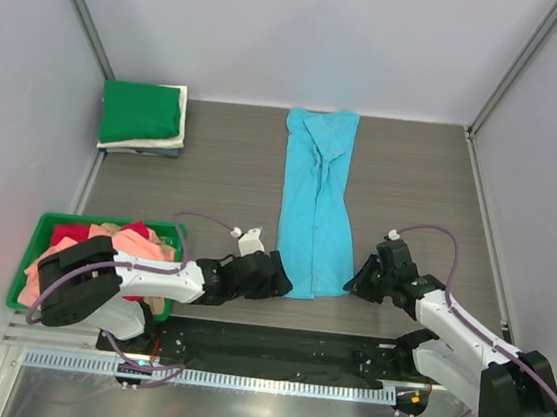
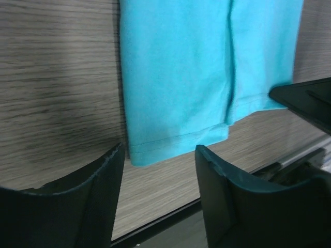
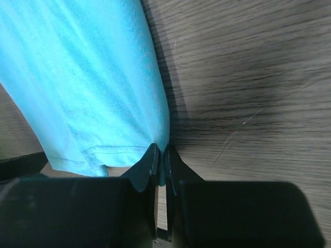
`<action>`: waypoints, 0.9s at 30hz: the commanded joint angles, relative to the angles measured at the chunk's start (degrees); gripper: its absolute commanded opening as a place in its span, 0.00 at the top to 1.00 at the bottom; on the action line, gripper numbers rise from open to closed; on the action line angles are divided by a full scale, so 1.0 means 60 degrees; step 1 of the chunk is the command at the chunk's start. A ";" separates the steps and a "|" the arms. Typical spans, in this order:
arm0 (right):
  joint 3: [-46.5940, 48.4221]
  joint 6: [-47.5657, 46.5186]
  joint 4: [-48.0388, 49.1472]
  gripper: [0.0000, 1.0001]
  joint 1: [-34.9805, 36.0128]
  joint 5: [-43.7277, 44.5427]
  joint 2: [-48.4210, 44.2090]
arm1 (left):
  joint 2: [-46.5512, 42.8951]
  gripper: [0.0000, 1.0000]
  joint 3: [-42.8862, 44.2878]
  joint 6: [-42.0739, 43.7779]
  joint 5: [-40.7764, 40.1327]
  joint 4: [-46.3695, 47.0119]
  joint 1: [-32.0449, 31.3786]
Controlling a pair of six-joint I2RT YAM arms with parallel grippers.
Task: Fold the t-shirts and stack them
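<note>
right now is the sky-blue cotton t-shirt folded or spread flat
Partly folded: the sky-blue cotton t-shirt lies as a long narrow strip, sides turned in, overlapping down the middle; no crosswise fold.

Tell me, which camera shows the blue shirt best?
Top camera: the whole blue shirt lies there, folded into a long strip. Left wrist shows only its near hem; right wrist only the corner the right hand pinches.

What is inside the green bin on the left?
A heap of salmon-pink t-shirts and a red t-shirt. The left arm covers the green bin at its near part; anything beneath the heap is hidden.
</note>
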 commanded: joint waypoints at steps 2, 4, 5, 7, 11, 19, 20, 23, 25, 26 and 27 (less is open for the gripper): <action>-0.0069 -0.0005 -0.0484 0.94 0.0106 -0.0188 -0.0169 | 0.0306 0.50 -0.0162 -0.0247 -0.0568 -0.0537 -0.0092; -0.0113 0.0024 -0.0528 0.96 0.0107 -0.0203 -0.0301 | 0.0467 0.62 -0.0001 -0.0131 -0.0845 -0.0537 -0.0092; -0.0128 0.0024 -0.0543 0.97 0.0107 -0.0232 -0.0403 | 0.0526 0.67 0.0101 -0.0043 -0.0905 -0.0537 -0.0092; -0.0026 -0.0019 -0.0732 0.99 0.0121 -0.0247 -0.0491 | 0.0687 0.91 0.0437 0.0118 -0.0949 -0.0873 -0.0092; 0.1143 -0.0224 -0.2017 0.99 0.0121 -0.0130 -0.0886 | 0.0104 1.00 0.1082 0.0426 -0.0876 -0.1809 -0.0194; 0.1648 -0.0021 -0.3400 0.99 0.0209 -0.0183 -0.1914 | -0.1993 1.00 0.0822 -0.0244 -0.1362 -0.3482 -0.0546; 0.1369 0.0111 -0.3255 0.99 0.0441 -0.0319 -0.1869 | -0.1950 1.00 0.0646 -0.0392 -0.1229 -0.3409 -0.0546; 0.0839 0.0711 -0.3311 0.99 0.0940 -0.0086 -0.2349 | -0.1701 1.00 0.0367 -0.0773 -0.0920 -0.3364 -0.0822; 0.0897 0.1091 -0.3472 0.99 0.1409 0.0031 -0.2629 | -0.1744 1.00 0.0395 -0.0848 -0.0906 -0.3364 -0.1029; 0.0984 0.1181 -0.3661 0.99 0.1526 0.0032 -0.2747 | -0.1773 1.00 0.0453 -0.0833 -0.0746 -0.3379 -0.1102; 0.1246 0.1240 -0.3779 0.99 0.1803 0.0090 -0.2849 | -0.1831 1.00 0.0512 -0.0804 -0.0701 -0.3422 -0.1132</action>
